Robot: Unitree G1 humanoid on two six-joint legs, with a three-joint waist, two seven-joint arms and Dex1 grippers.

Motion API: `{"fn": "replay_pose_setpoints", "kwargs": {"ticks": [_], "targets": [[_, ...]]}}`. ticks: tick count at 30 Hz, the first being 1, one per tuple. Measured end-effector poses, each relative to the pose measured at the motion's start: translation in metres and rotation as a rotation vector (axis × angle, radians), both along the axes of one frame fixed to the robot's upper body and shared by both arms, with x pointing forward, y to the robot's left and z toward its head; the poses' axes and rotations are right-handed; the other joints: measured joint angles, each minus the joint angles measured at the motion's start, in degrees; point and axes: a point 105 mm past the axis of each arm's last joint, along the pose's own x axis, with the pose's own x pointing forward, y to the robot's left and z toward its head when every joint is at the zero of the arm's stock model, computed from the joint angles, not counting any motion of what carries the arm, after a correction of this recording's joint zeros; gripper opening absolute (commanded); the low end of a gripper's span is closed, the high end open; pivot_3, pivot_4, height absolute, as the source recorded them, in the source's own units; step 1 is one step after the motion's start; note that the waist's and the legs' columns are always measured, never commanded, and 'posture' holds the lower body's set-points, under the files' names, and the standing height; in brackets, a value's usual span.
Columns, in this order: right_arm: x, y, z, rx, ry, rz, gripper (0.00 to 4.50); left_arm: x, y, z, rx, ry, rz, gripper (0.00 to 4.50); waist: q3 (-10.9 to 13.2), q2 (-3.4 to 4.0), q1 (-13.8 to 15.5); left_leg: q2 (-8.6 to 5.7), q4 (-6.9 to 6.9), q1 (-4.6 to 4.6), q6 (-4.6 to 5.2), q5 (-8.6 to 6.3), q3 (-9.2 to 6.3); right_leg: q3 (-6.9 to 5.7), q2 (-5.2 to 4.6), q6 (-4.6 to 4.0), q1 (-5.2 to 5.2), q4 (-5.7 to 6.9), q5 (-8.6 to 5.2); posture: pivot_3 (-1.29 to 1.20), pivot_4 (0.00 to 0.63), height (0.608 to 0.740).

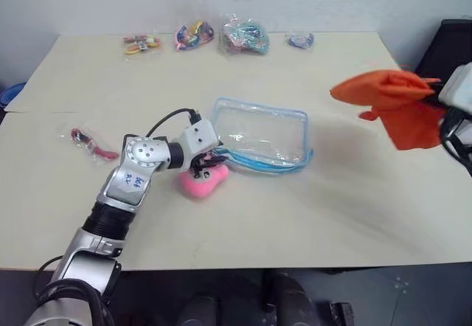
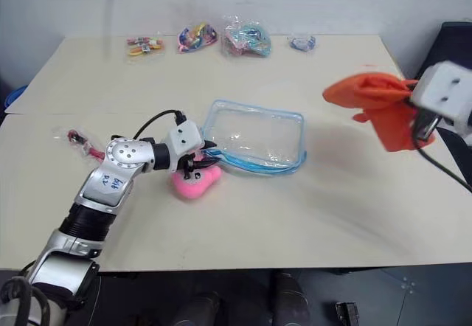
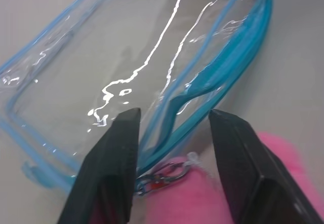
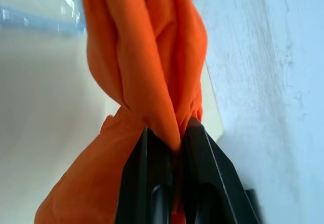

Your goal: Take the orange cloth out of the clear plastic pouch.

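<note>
The task looks done: the cloth point(image 2: 380, 108) hangs in the air at the right, well apart from the pouch point(image 2: 254, 136), pinched in the right gripper point(image 4: 172, 138). The pouch lies empty on the surface point(image 1: 332, 215). The left gripper point(image 3: 172, 133) has its jaws spread at the pouch's corner. One cloth, one pouch, one pink charm point(image 1: 203, 181), four small bags point(image 1: 221, 37) far back.

The clear plastic pouch point(image 1: 262, 136) is glossy, transparent film with smooth light-blue trim (bright glare streaks cross it). The orange cloth point(image 2: 383, 105) is soft, matt, wrinkled fabric. The pink charm point(image 1: 203, 182) looks fuzzy; the worktop point(image 1: 295, 215) is smooth, matt beige.
</note>
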Motion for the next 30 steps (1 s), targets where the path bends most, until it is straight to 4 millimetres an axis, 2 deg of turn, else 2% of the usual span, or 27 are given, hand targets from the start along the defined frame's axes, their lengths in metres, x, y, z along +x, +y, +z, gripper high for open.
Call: {"fn": "replay_pose_setpoints", "kwargs": {"ticks": [2,7,10,12,14,16,17,19,22,26,28,30], "targets": [[-0.003,0.000,-0.027,-0.083,-0.012,0.024,0.00,-0.013,0.001,0.009,-0.053,0.062,-0.063,2.84,0.0,0.00,0.0,0.02,0.03,-0.01,-0.01,0.00,0.00,0.00,0.00,0.00,-0.02,0.01,0.00,0.00,0.150,0.740],[-0.020,0.004,-0.101,-0.075,0.083,0.070,0.00,-0.053,0.012,0.052,-0.203,0.233,-0.253,2.84,0.1,0.11,0.0,0.08,0.07,0.00,-0.01,0.00,-0.02,0.04,-0.06,0.00,0.00,0.06,0.00,0.00,0.150,0.740],[-0.028,0.005,-0.114,-0.065,0.099,0.090,0.00,-0.073,0.018,0.082,-0.239,0.281,-0.372,2.84,0.1,0.12,-0.4,0.10,0.07,0.05,-0.02,0.01,-0.02,0.09,-0.06,0.00,0.14,0.08,0.00,0.00,0.150,0.740],[-0.032,0.006,-0.118,-0.054,0.104,0.104,0.00,-0.082,0.018,0.093,-0.237,0.290,-0.432,2.84,0.1,0.12,-0.5,0.09,0.06,0.11,-0.03,0.01,-0.05,0.07,-0.02,0.00,0.21,0.04,0.00,0.00,0.150,0.740],[-0.036,0.006,-0.122,-0.038,0.118,0.107,0.00,-0.086,0.016,0.099,-0.234,0.289,-0.471,2.84,0.1,0.12,-0.5,0.07,0.06,0.21,-0.04,0.01,-0.05,0.08,-0.02,0.00,0.20,0.03,0.00,0.00,0.150,0.740],[-0.042,0.004,-0.126,-0.009,0.137,0.097,0.00,-0.088,0.017,0.097,-0.213,0.298,-0.494,2.84,0.1,0.12,-0.6,0.04,0.03,0.21,-0.05,0.01,-0.04,0.08,0.02,-0.02,0.20,0.02,-0.01,0.00,0.150,0.740],[-0.043,0.003,-0.127,0.001,0.143,0.093,0.62,-0.087,0.018,0.096,-0.210,0.303,-0.500,2.88,0.1,0.12,-0.8,0.03,0.03,0.21,-0.06,0.01,-0.04,0.08,0.03,-0.02,0.20,0.02,-0.01,0.00,0.150,0.740],[-0.046,0.003,-0.126,0.032,0.155,0.079,1.07,-0.086,0.016,0.091,-0.191,0.308,-0.512,2.88,0.1,0.12,-1.0,0.03,0.03,0.20,-0.06,0.01,-0.04,0.08,0.03,-0.03,0.19,0.02,-0.01,0.00,0.150,0.740],[-0.052,0.005,-0.127,0.100,0.182,0.056,2.13,-0.086,0.011,0.085,-0.162,0.295,-0.538,2.88,0.1,0.12,-1.1,0.03,0.03,0.17,-0.07,0.01,-0.03,0.09,0.05,-0.03,0.19,0.01,-0.02,0.00,0.150,0.740],[-0.070,0.012,-0.136,0.201,0.237,0.027,3.57,-0.080,0.009,0.079,-0.162,0.291,-0.543,2.88,0.1,0.12,-0.9,0.00,0.03,-0.02,-0.07,0.01,-0.02,0.12,0.06,-0.03,0.20,0.01,-0.01,0.00,0.150,0.740],[-0.076,0.014,-0.139,0.239,0.258,0.012,3.71,-0.078,0.008,0.078,-0.160,0.291,-0.547,2.88,0.1,0.12,-0.9,0.00,0.03,-0.02,-0.07,0.00,0.00,0.13,0.07,-0.02,0.22,0.02,-0.01,0.00,0.150,0.740],[-0.092,0.015,-0.140,0.376,0.309,-0.053,3.71,-0.074,0.006,0.079,-0.155,0.273,-0.556,2.88,0.1,0.14,-0.2,0.02,0.00,-0.07,-0.07,0.01,-0.01,0.11,0.11,-0.03,0.20,0.02,-0.02,0.00,0.150,0.740]]}}
